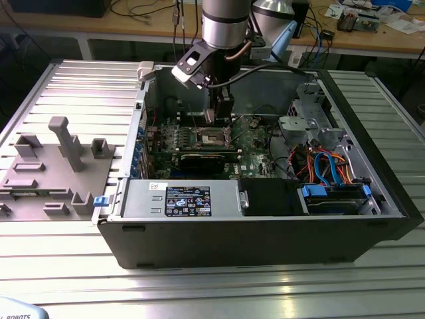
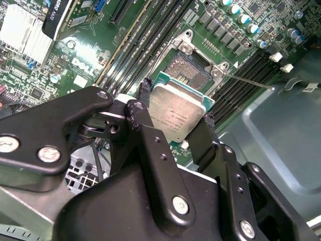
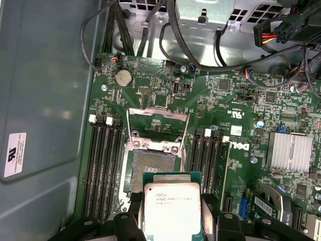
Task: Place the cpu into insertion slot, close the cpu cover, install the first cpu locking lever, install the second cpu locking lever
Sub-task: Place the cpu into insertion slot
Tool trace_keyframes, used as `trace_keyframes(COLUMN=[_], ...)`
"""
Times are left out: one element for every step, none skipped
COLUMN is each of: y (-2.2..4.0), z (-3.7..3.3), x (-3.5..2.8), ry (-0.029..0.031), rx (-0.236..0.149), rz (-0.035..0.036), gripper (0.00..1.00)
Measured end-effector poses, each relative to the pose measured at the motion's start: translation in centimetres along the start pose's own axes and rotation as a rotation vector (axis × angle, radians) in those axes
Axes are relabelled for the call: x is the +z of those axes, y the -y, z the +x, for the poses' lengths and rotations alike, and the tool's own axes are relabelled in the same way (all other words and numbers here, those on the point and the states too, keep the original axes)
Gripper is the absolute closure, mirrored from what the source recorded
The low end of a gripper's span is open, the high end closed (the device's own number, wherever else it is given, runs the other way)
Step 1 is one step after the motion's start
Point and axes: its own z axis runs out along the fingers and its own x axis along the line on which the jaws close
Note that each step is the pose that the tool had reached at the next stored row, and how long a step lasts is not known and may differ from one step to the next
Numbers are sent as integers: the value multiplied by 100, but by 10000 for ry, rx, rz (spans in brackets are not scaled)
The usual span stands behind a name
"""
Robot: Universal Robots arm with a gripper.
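My gripper (image 2: 175,111) is shut on the cpu (image 2: 176,110), a flat square chip with a silver-grey top and a green edge, held by two opposite sides. In the first wrist view the cpu (image 3: 172,210) hangs just short of the insertion slot (image 3: 152,164), a dark square socket that lies bare on the green board. The cpu cover (image 3: 158,129), a thin silver frame, stands swung up at the slot's far side. In the second wrist view the insertion slot (image 2: 191,68) lies beyond the chip, and a thin locking lever (image 2: 249,81) sticks out beside it. In the exterior view my gripper (image 1: 219,119) hovers above the insertion slot (image 1: 212,137) inside the computer case.
Long black memory slots (image 3: 104,165) flank the socket on both sides. A finned silver heatsink (image 3: 289,152) and cable bundles (image 3: 190,45) sit nearby. In the exterior view the open case (image 1: 199,232) holds a power supply (image 1: 186,199) and a drive bay (image 1: 335,196); a grey fixture (image 1: 60,166) stands at the left.
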Motion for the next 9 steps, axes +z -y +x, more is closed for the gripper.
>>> trace_keyframes(y=[0,0,0,0,0,0,0,0,0], z=[0,0,0,0,0,0,0,0,0], x=[2,4,6,7,10,12,13,16,17], ry=[0,0,0,0,1,0,0,0,1], rx=[0,0,0,0,1,1,1,0,0], rz=[0,-1,0,0,0,0,0,0,0], gripper=[45,45,45,45,45,45,45,45,45])
